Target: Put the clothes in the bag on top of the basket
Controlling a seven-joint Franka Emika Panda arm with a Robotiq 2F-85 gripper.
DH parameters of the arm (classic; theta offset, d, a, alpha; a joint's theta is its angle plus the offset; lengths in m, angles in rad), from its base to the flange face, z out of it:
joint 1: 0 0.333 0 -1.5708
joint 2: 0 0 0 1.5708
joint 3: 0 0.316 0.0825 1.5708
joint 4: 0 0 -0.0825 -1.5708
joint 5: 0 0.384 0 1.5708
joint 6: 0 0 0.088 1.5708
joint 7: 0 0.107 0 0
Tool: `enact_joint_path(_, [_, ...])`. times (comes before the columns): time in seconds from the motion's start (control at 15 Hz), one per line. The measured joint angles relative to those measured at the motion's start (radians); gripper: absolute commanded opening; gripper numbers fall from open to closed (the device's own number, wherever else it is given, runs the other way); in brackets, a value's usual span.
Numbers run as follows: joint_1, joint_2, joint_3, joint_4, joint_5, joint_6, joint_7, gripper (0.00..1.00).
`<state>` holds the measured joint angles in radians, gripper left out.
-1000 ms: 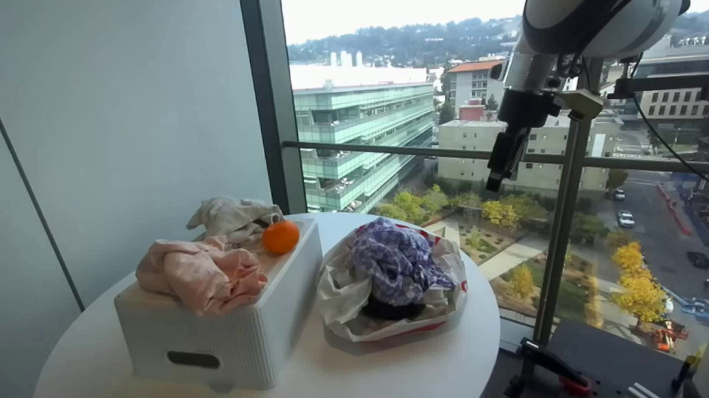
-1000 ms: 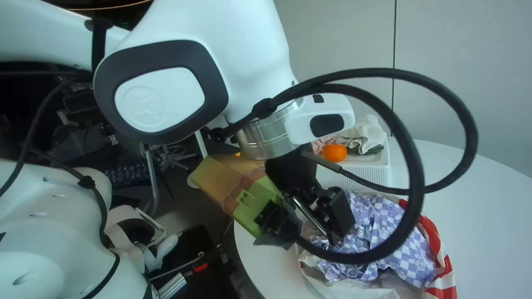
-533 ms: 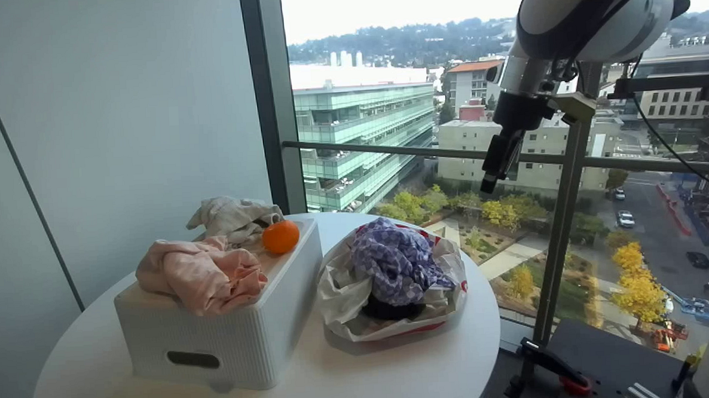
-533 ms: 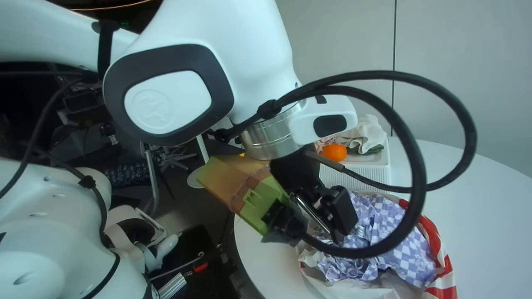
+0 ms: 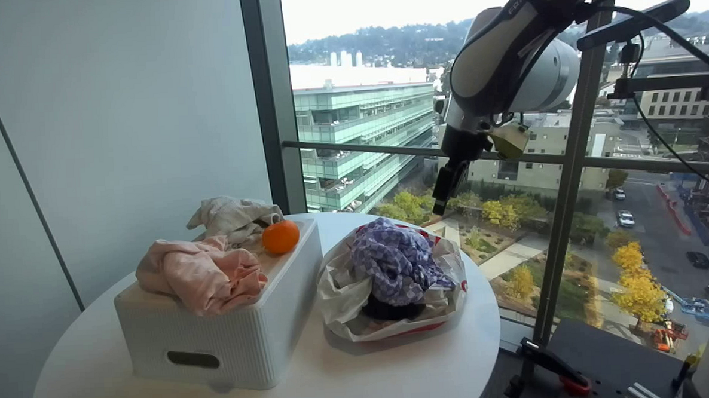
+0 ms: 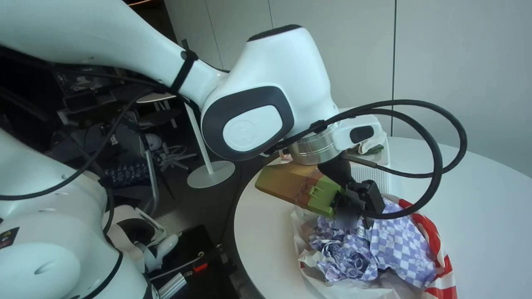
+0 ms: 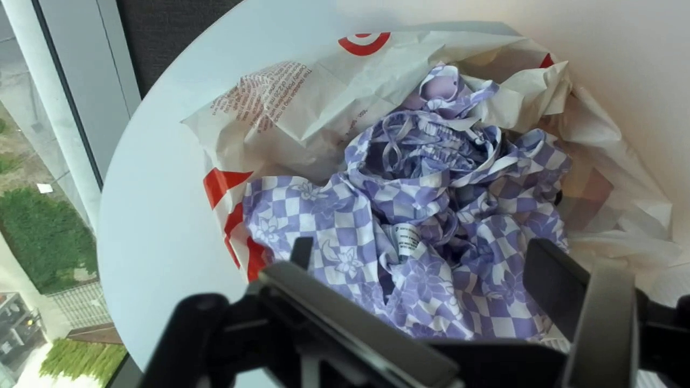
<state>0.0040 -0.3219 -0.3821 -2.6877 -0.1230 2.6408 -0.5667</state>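
On the round table (image 5: 398, 373), as an exterior view shows, a purple checked garment (image 5: 390, 260) lies bunched in the plastic bag (image 5: 339, 286), beside the basket (image 5: 232, 336), which bears a pink cloth (image 5: 199, 277), a cream cloth (image 5: 230, 219) and a round orange item (image 5: 281, 237); the gripper (image 5: 440, 206) hangs above the bag, apart from the garment. In an exterior view, a cable loop (image 6: 437, 166) and a green housing (image 6: 297, 190) crowd the gripper, so we cannot read its clearance well. In the wrist view, we find the gripper spread wide and empty, its fingers (image 7: 555, 285) framing the garment. Our step in hand seems the grasp: we should descend over the folds near the care label (image 7: 408, 240), pinch deep but spare the bag's rim, and lift well clear of the basket
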Motion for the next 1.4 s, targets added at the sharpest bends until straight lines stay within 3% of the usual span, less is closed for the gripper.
enact_joint_path(0.27, [0.044, 0.184, 0.021, 0.073, 0.130, 0.087, -0.102, 1.00])
enact_joint_path(0.8, [0.046, 0.446, 0.078, 0.271, 0.518, 0.073, -0.439, 1.00])
enact_joint_path(1.0, [0.034, 0.526, 0.095, 0.348, 0.591, 0.005, -0.514, 1.00])
enact_joint_path(1.13, [-0.030, 0.572, 0.159, 0.386, 0.585, -0.033, -0.519, 1.00])
enact_joint_path(1.2, [-0.064, 0.593, 0.192, 0.401, 0.572, -0.049, -0.517, 0.97])
enact_joint_path(1.27, [-0.092, 0.613, 0.217, 0.415, 0.558, -0.060, -0.516, 0.73])
enact_joint_path(1.4, [-0.137, 0.646, 0.253, 0.436, 0.527, -0.068, -0.514, 0.71])
